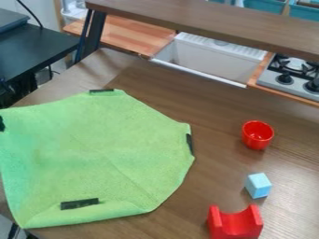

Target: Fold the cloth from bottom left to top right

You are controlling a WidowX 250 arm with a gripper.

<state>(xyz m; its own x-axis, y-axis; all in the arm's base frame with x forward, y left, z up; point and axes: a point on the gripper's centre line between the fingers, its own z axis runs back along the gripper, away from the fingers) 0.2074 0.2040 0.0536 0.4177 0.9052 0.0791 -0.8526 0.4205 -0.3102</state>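
A bright green cloth lies spread over the left part of the wooden table, its left side reaching the view's edge. Its outline is uneven, with blunt corners at the top and right. Dark strips mark its top edge, right edge and lower part, and a black patch shows at the far left. Along the bottom the cloth's edge is slightly curled, and its bottom left corner comes to a point near the table's edge. A faint diagonal crease crosses the lower right part.
On the wooden table right of the cloth are a red cup, a light blue block and a red curved block. Behind stand a raised shelf, a white sink and a stove. A black table is at upper left.
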